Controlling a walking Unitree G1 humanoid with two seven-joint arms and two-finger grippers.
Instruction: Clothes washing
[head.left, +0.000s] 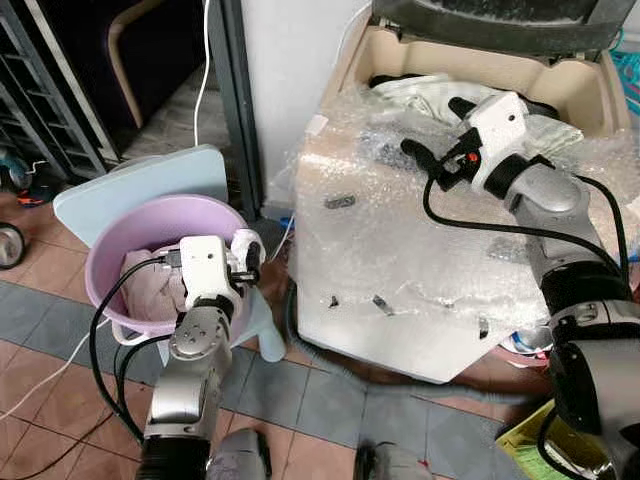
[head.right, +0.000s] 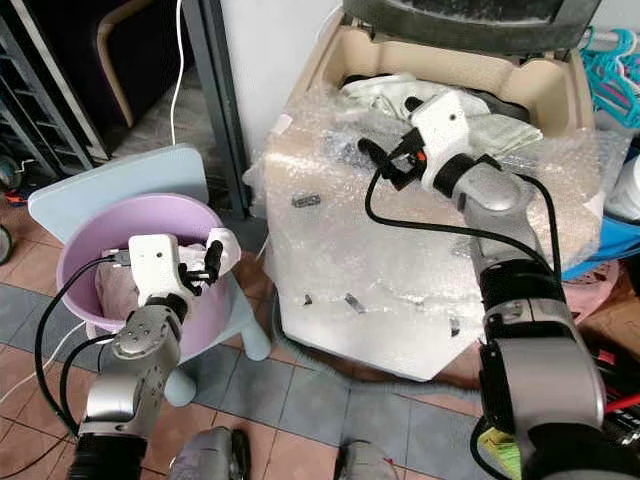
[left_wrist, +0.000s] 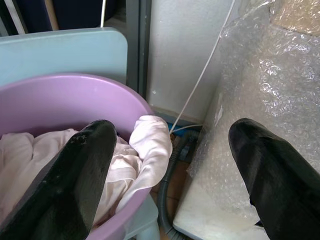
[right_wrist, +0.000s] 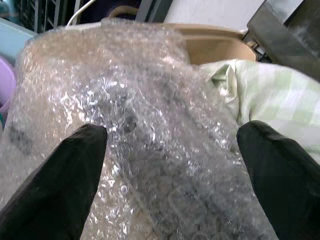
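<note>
Left eye view: washer (head.left: 400, 250), wrapped in bubble wrap (head.left: 420, 230), lid up, tub already holding pale and checked clothes (head.left: 430, 95). Pink basin (head.left: 120, 250) sits on a blue stool (head.left: 130, 185) just beside the washer; pink-white laundry (left_wrist: 135, 165) remains inside, one fold draped over the rim. Judged partway: some load moved, some left. Left gripper (left_wrist: 170, 185) hangs over the basin's rim, fingers spread, holding nothing. Right gripper (right_wrist: 170, 175) is over the washer's wrapped top near the tub's edge, fingers apart, empty. Next likely: pick from the basin.
</note>
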